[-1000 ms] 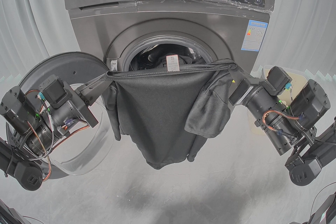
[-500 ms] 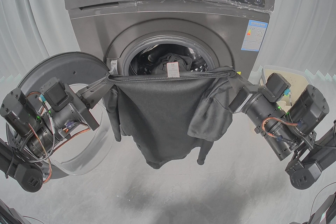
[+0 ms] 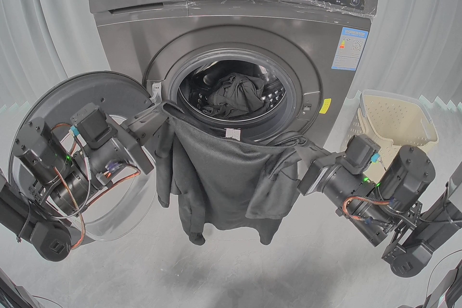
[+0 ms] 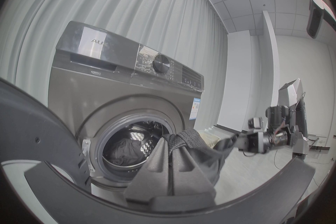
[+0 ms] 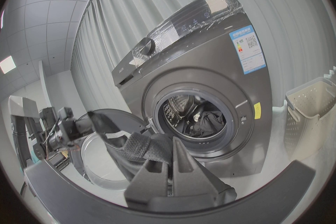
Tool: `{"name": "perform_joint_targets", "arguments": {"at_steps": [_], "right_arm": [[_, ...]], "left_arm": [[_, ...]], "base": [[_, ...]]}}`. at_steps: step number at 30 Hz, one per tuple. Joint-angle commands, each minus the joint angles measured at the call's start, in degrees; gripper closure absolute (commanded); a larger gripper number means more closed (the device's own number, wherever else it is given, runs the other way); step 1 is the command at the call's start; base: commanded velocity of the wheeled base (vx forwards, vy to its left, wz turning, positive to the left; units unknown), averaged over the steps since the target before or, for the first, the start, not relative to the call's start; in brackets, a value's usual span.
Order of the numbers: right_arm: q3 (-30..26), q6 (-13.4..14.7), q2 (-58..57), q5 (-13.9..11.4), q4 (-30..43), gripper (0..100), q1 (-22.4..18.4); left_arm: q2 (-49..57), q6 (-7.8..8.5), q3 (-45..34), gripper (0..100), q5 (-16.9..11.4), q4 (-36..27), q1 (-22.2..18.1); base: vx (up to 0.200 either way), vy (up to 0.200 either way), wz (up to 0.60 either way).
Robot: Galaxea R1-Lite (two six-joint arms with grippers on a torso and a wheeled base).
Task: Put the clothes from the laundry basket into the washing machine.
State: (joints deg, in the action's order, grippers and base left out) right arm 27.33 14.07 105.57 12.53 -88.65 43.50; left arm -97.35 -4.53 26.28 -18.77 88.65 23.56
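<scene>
A dark grey fabric garment [image 3: 226, 174] hangs spread between the two claws in front of the dark grey front-loading washing machine [image 3: 144, 34]. The left claw [image 3: 161, 108] is clamped on one top corner, just beside the left rim of the machine's round opening. The right claw [image 3: 299, 144] is clamped on the other corner, lower, under the opening's right side, so the top edge slopes down to the right. The cloth's body drapes below the opening, outside the machine, above the pale floor [image 3: 240, 270]. A crumpled black garment [image 3: 236, 93] lies inside the machine. The round door [image 3: 82, 97] stands open on the left. The cream perforated plastic laundry basket [image 3: 399, 116] sits on the floor just right of the machine.
</scene>
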Motion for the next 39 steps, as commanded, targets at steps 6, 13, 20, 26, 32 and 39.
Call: {"name": "perform_joint_targets", "arguments": {"at_steps": [6, 13, 20, 26, 32, 39], "right_arm": [[-1.76, 0.26, 3.59, 0.39, -0.03, 0, 2.82], [-10.02, -0.01, 5.96, 0.21, 0.06, 0, 5.81], [-15.38, 0.35, 8.60, -0.40, 0.06, 0, 9.24], [-14.94, 0.35, 9.48, -0.84, 0.06, 0, 9.94], [-9.58, 0.70, 11.68, -0.67, 0.06, 0, 9.24], [-1.76, 2.28, 17.65, -4.09, 0.14, 0, 3.17]], "left_arm": [[-3.63, -0.12, 4.22, 100, 1.63, -0.23, 2.45], [-4.25, -0.04, 6.85, 100, 4.01, -0.50, 3.42], [-4.16, -0.04, 7.03, 100, 4.10, -0.50, 3.51], [-4.25, -0.04, 7.47, 100, 4.10, -0.50, 3.95], [-4.16, -0.04, 7.47, 100, 4.10, -0.50, 4.30], [-4.16, 0.05, 7.82, 100, 4.10, -0.41, 5.70]], "base": [[0.000, 0.000, 0.00], [0.000, 0.000, 0.00], [0.000, 0.000, 0.00], [0.000, 0.000, 0.00], [0.000, 0.000, 0.00], [0.000, 0.000, 0.00]]}}
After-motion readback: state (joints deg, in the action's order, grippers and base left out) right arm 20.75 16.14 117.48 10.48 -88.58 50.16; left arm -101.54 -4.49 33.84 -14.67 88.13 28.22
